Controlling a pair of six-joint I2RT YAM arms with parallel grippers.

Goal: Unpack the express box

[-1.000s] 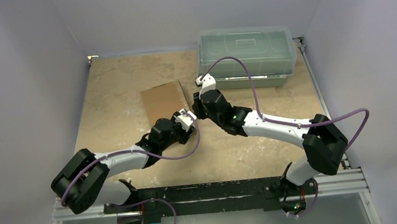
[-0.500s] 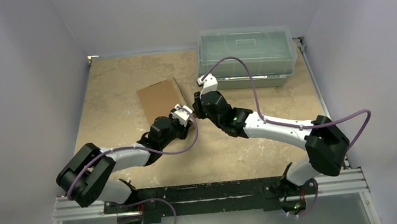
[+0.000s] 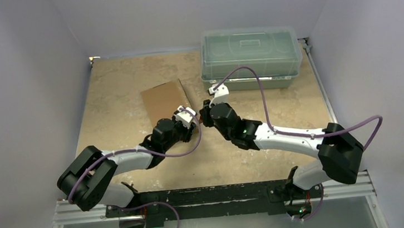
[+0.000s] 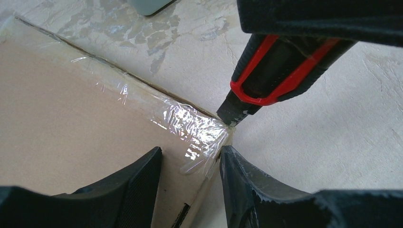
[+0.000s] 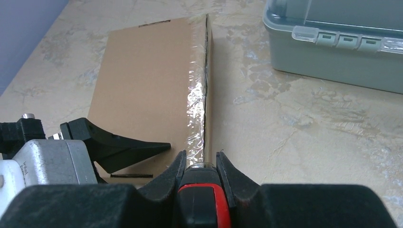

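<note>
The express box point(image 3: 164, 98) is a flat brown cardboard mailer lying shut on the table, with clear tape along its right edge point(image 5: 197, 95). My left gripper point(image 3: 188, 117) is open and straddles the box's near right corner point(image 4: 190, 154). One of its fingers point(image 4: 119, 190) rests on the lid and the other point(image 4: 256, 185) sits against the box's side. My right gripper point(image 3: 205, 116) is shut on a black and red utility knife point(image 5: 203, 199). The knife's blade tip point(image 4: 230, 116) touches the taped seam at that same corner.
A larger translucent grey-green plastic bin point(image 3: 250, 56) with a latched lid stands at the back right, behind the box; it also shows in the right wrist view point(image 5: 342, 42). Grey walls enclose the table on three sides. The two wrists are almost touching.
My right gripper has drawn the knife back along the taped edge to the box's near corner. The box shifted slightly left and turned a little. The left gripper stayed on the corner.
</note>
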